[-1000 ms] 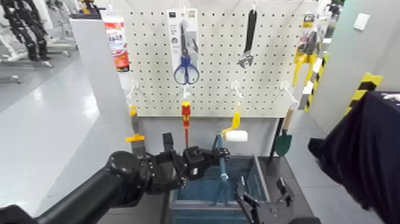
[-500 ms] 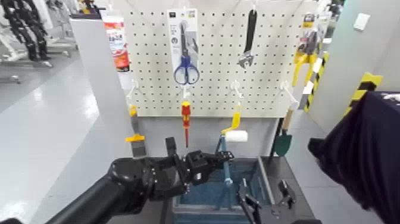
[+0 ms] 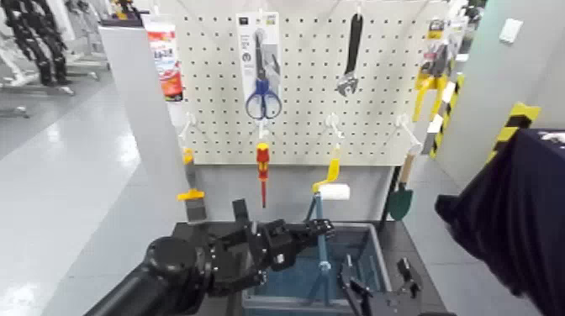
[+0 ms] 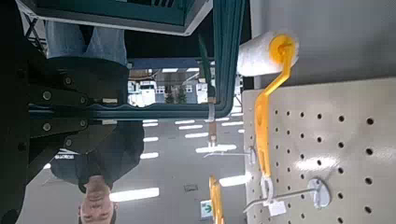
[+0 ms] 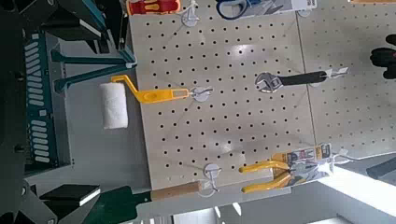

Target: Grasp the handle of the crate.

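The blue-grey crate [image 3: 380, 249] stands at the foot of the pegboard, low in the head view. Its thin teal handle [image 3: 322, 252] stands upright over the crate's middle. My left gripper [image 3: 319, 226] reaches in from the left and is shut on the upper part of the handle. In the left wrist view the handle [image 4: 227, 56] runs out from between the dark fingers [image 4: 65, 75]. My right gripper [image 3: 378, 287] is open and empty, low at the crate's near right corner. The right wrist view shows the crate's slatted side [image 5: 42, 93] and the handle [image 5: 89, 58].
A pegboard [image 3: 303, 84] behind the crate holds scissors [image 3: 263, 92], a red screwdriver [image 3: 262, 164], a wrench [image 3: 351, 59] and a yellow-handled paint roller [image 3: 331, 186] just above the handle. A dark garment hangs close at the right.
My left gripper and the handle have shifted a little to the right. The crate and my right gripper also sit slightly farther right in the head view.
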